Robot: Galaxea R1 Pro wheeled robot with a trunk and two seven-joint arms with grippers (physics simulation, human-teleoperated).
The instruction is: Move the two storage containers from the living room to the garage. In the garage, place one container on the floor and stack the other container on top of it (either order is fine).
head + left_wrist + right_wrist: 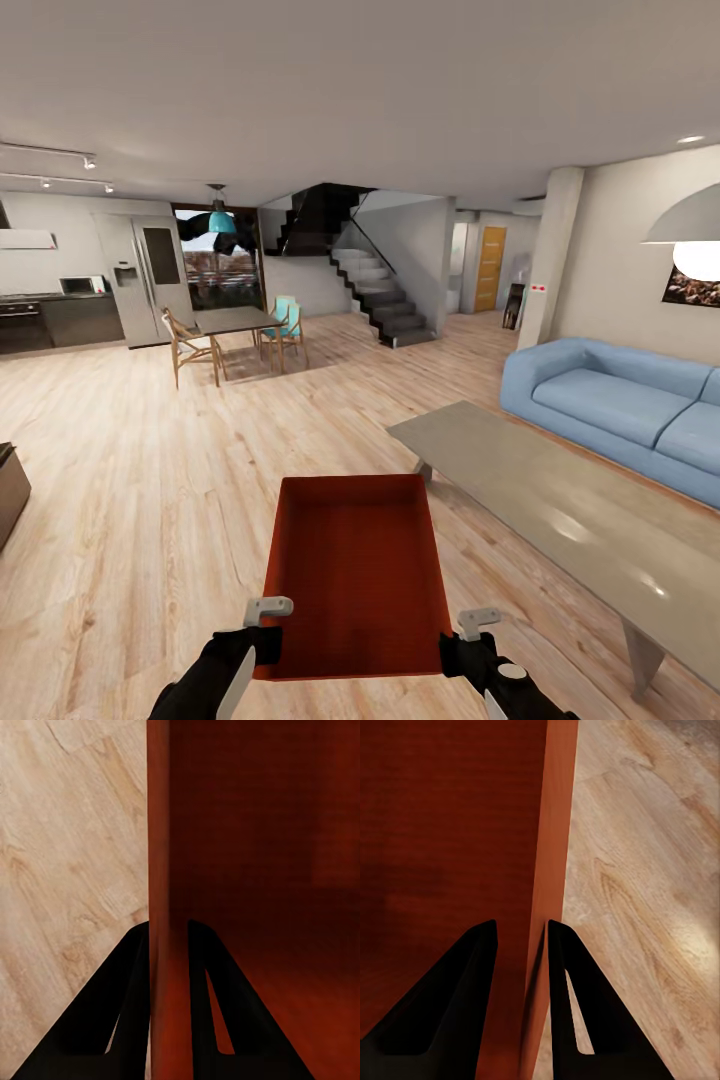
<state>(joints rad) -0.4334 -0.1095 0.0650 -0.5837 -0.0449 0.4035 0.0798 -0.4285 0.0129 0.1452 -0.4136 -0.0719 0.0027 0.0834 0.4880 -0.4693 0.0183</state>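
Wrist views, both jaws clamped on storage container side walls

The sofa and hanging lamp are cut by the frame edge.

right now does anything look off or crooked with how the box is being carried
Nothing stands out. The storage container sits level and empty, held over the wood floor, with the left end effector pinching its left wall and the right end effector pinching its right wall.
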